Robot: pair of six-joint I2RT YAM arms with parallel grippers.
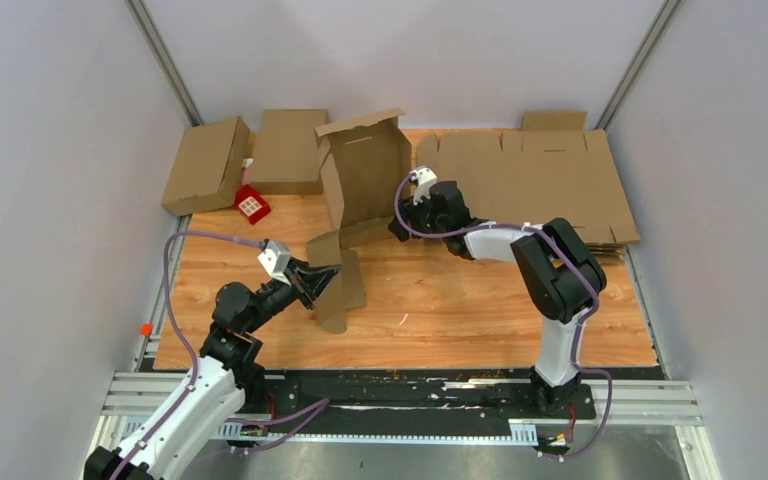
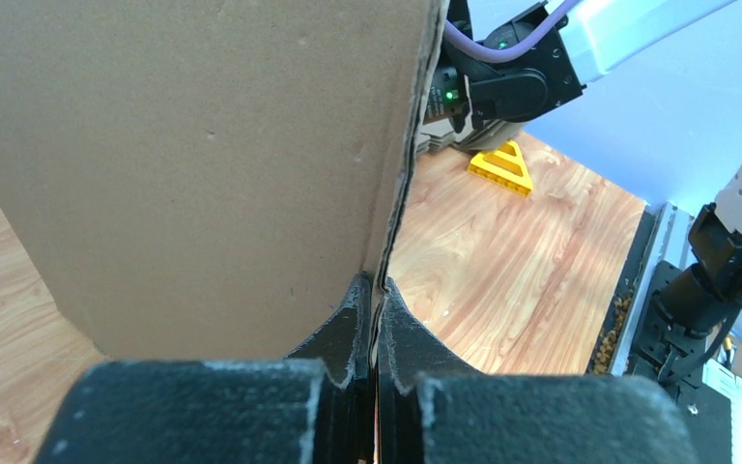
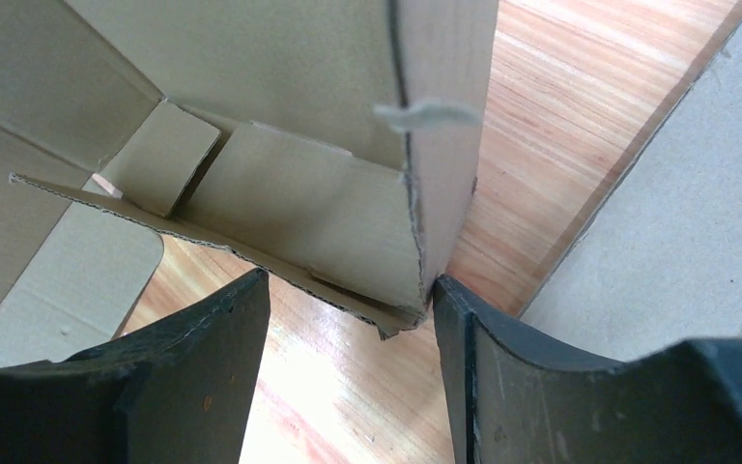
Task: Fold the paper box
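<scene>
Cardboard, half-erected, the paper box (image 1: pixel 365 178) stands upright just above the middle of the top view, its long axis vertical, with a lower flap (image 1: pixel 340 290) trailing down-left toward the wooden table (image 1: pixel 480 310). That flap's edge is pinched flat between the pressed-together fingers of the left gripper (image 1: pixel 312 284). The right gripper (image 3: pixel 348 324), the nearer to the box body, has its fingers spread astride the bottom right corner wall, which rises straight ahead between them and sits closer to the right-hand finger (image 3: pixel 502 387), so a squeeze there looks like the next call.
</scene>
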